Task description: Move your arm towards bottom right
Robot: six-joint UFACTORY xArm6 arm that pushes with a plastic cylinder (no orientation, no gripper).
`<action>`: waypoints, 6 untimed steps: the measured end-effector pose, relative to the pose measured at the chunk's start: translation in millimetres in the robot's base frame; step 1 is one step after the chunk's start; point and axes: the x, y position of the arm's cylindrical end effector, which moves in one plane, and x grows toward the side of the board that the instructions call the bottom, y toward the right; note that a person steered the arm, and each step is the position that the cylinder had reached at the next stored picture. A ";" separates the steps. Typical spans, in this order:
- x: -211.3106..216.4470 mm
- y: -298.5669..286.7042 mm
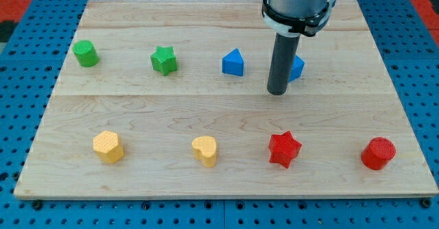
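Our task is to travel toward the bottom right of the surface [206, 112], and as far as we can judge, most of that trip is still ahead of us. My tip [277, 92] sits in the upper half of the board, a little right of centre, well apart from the bottom right corner. The red cylinder [378, 153] lies near that corner, and the red star [285, 149] sits below my tip, somewhat toward the view's bottom, so a diagonal path would pass between them or close to one of them.

As for our pose, the rod stands upright, coming straight down from the grey wrist at the view's top. My tip is just beside a blue block [297, 67] that the rod partly hides; we cannot tell its shape or whether they touch. The blue triangle block [233, 62] lies to the view's left of my tip, near but apart.

Our end effector is a plain rod with nothing to open or close, and it has hold of nothing.

The green star [164, 59], green cylinder [86, 53], yellow hexagon block [108, 147] and yellow heart [205, 150] all lie well to the view's left, away from our route.
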 end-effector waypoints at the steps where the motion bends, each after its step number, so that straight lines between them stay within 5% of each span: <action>1: 0.0 0.0; 3: 10.0 33.8; 5: 25.4 206.7; 6: 65.0 206.8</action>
